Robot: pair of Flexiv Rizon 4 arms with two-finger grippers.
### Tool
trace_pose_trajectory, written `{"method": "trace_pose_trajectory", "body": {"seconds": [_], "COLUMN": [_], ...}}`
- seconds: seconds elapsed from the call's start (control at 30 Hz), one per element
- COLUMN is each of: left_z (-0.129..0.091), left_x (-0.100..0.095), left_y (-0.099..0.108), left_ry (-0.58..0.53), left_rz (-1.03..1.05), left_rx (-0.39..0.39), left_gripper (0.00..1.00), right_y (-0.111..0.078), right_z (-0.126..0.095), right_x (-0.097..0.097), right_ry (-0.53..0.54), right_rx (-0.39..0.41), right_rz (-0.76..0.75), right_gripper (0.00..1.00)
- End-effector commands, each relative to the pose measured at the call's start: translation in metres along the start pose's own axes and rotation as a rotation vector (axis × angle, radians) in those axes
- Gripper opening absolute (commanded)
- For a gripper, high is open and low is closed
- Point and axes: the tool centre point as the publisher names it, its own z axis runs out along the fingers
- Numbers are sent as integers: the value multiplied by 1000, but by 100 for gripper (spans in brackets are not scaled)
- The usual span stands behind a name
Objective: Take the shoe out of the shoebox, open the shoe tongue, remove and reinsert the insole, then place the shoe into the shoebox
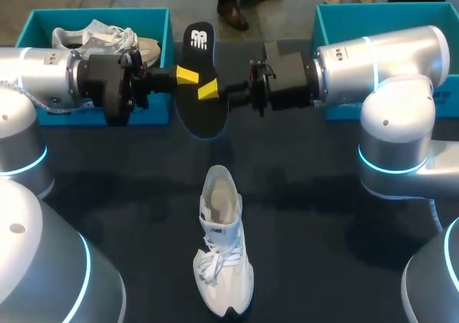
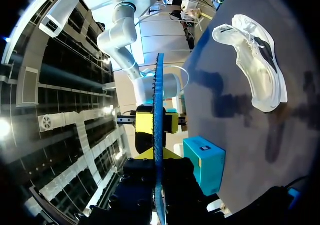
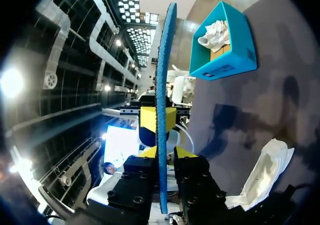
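Insole (image 1: pixel 200 113) (aloft) in left pincer (image 1: pixel 188 75)

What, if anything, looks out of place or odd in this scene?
The dark insole is out of its shoe, held in the air between the left tool and the right tool, each shut on it. The white shoe stands on the table without it. Nothing looks spilled or damaged.

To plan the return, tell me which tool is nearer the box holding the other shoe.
Left. The left tool grips the insole just beside that box; the right tool grips it from the far side.
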Motion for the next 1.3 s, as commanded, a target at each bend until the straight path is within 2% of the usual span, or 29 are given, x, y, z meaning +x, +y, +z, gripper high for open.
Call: {"method": "trace_pose_trajectory", "body": {"seconds": [0.03, 0.17, 0.23, 0.27, 0.33, 0.4, 0.67, 0.7, 0.73, 0.77, 0.8, 1.03, 1.3], "left_z": [1, 1, 2, 2, 2, 2, 2, 2, 2, 2, 1, -11, -39], "left_x": [2, 3, 3, 3, 3, 3, 2, 2, 2, 2, 2, 2, 10], "left_y": [-1, -2, -2, -3, -3, -3, -5, -5, -5, -6, -7, -17, -30], "left_ry": [-1, -1, -2, -2, -1, -1, 3, 6, 6, 7, 9, 29, 96], "left_rz": [1, -2, -4, -4, -4, -3, -6, -8, -8, -9, -9, -10, -90], "left_rx": [0, 1, 1, 2, 2, 1, 3, 4, 5, 5, 6, 8, -28], "left_gripper": [0, 0, 0, 0, 0, 0, 0, 5, 41, 87, 100, 100, 100], "right_y": [-1, -2, -2, -2, -2, -2, -3, -3, -3, -4, -4, -2, 4], "right_z": [3, 4, 4, 4, 4, 4, 3, 3, 3, 3, 3, -5, -16], "right_x": [1, 1, 1, 1, 1, 1, 1, 1, 2, 2, 2, 1, -7], "right_ry": [-3, -1, 2, 3, 2, 1, -3, -4, -4, -4, -5, 5, 30], "right_rx": [-2, -1, -1, -1, -1, -2, -2, -2, -5, -7, -11, -67, -114], "right_rz": [2, 1, -1, -1, -1, 0, -8, -10, -16, -20, -27, -112, -235], "right_gripper": [15, 17, 25, 25, 19, 0, 0, 0, 0, 0, 0, 0, 0]}}
